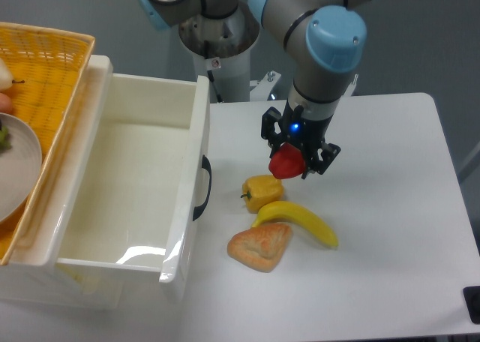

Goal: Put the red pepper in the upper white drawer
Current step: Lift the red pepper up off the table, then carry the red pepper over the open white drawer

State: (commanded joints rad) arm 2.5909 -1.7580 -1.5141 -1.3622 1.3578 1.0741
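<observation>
The red pepper [286, 162] is pinched in the tool [298, 159], held above the counter [390, 207] right of the upper white drawer [127, 184]. A slip could be caused by its glossy skin; the drawer's near wall could be clipped.

**One fixed camera, high and in front**

A single view looks down at a steep angle across the white worktop [390, 229] toward the arm's base [221, 53] at the far edge. It sits fairly near; the upper white drawer [120, 199] fills the left half, its lower end in full view.
</observation>
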